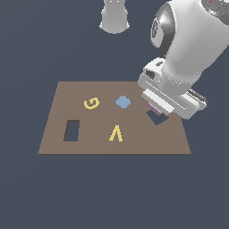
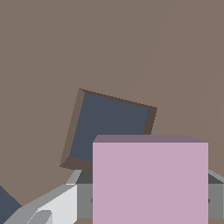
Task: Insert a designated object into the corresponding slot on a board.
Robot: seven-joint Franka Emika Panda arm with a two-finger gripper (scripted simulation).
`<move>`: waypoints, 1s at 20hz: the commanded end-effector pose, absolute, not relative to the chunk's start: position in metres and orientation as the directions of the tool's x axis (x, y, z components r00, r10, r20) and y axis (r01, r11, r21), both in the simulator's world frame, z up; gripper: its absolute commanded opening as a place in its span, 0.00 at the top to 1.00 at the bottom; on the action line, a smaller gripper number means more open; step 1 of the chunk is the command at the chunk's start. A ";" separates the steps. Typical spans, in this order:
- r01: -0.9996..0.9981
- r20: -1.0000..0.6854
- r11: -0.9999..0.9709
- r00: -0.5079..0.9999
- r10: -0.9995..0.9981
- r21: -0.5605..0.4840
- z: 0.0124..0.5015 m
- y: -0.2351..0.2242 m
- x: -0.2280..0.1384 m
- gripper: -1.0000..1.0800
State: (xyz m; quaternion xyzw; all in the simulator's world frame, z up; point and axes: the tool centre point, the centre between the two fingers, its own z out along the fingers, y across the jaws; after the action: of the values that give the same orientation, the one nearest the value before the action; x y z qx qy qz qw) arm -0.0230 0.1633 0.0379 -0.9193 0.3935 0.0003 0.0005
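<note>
While the pale pink square block (image 2: 150,179) is held in the gripper (image 1: 156,108), clenched between the jaws, it is carried low over the brown board (image 1: 58,112), just above the angled square slot (image 1: 157,118) near the board's edge on the exterior view's right. In the exterior view only a thin pink strip of the block (image 1: 155,108) is seen beneath the white hand, with the slot's dark opening partly hidden under it. In the wrist view the block fills the foreground, and the slot (image 2: 109,129) is seen beyond it, partly overlapped by the block's far edge. The coming move is judged to turn on two things. First, the slot's centre lies offset from the block, toward the side of the pale finger (image 2: 52,205) seen in the wrist view, so a small lateral shift appears to be needed. Second, the slot's sides are seen rotated by a modest angle against the block's straight edges, so a twist about the vertical axis is judged necessary before lowering. Whether the block touches the board cannot be told. The blue diamond tile (image 1: 123,102), the yellow letter shapes (image 1: 91,103) and the narrow rectangular cut-out (image 1: 72,130) lie well apart from the slot, toward the exterior view's left.
</note>
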 end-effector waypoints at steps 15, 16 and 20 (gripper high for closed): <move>-0.870 -0.001 -0.493 0.493 -0.870 0.000 0.041 0.161 0.013 1.00; -0.870 -0.001 -0.493 0.493 -0.870 0.000 0.041 0.161 0.013 1.00; -0.869 -0.001 -0.495 0.495 -0.869 0.000 0.041 0.160 0.012 1.00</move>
State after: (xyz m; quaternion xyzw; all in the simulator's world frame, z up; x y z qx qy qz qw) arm 0.0122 0.1602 0.0403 -0.8646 0.5024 0.0006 -0.0001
